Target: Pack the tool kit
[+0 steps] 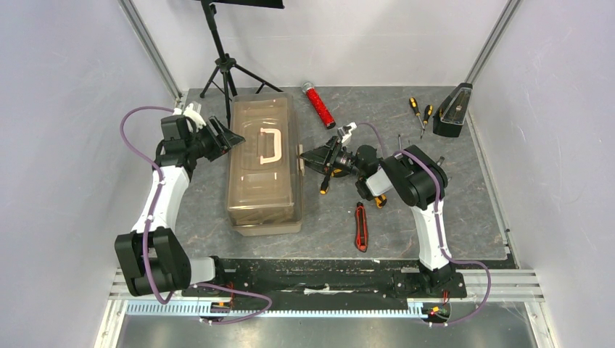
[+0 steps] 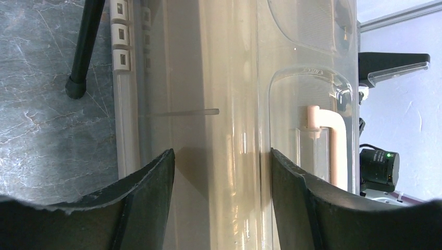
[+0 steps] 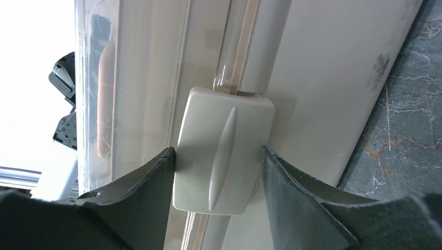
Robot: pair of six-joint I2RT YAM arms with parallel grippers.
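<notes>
Toolbox (image 1: 265, 163) is seen closed at centre left of the top view. Its side latch (image 3: 224, 130) is pinched by the right gripper (image 3: 218, 150); the left gripper (image 2: 221, 152) is closed on the opposite side. Screwdrivers (image 1: 415, 107) at upper right and a red utility knife (image 1: 360, 226) at lower centre remain unpacked.

I see the toolbox (image 1: 265, 174) lying closed at centre frame, its cream handle (image 1: 270, 145) flat on the lid. My left gripper (image 1: 230, 138) is at the box's left edge, and my right gripper (image 1: 310, 157) reaches the latch (image 1: 299, 156) on its right side. A screwdriver (image 1: 325, 183) lies partly under the right arm (image 1: 424, 196), and a red utility knife (image 1: 360, 227) lies to the lower right of the box. At upper right, two more screwdrivers (image 1: 419, 112) lie beside the metronome (image 1: 453, 110). The red glittery cylinder (image 1: 319, 105) lies above centre, and the tripod (image 1: 225, 69) stands at upper left.
</notes>
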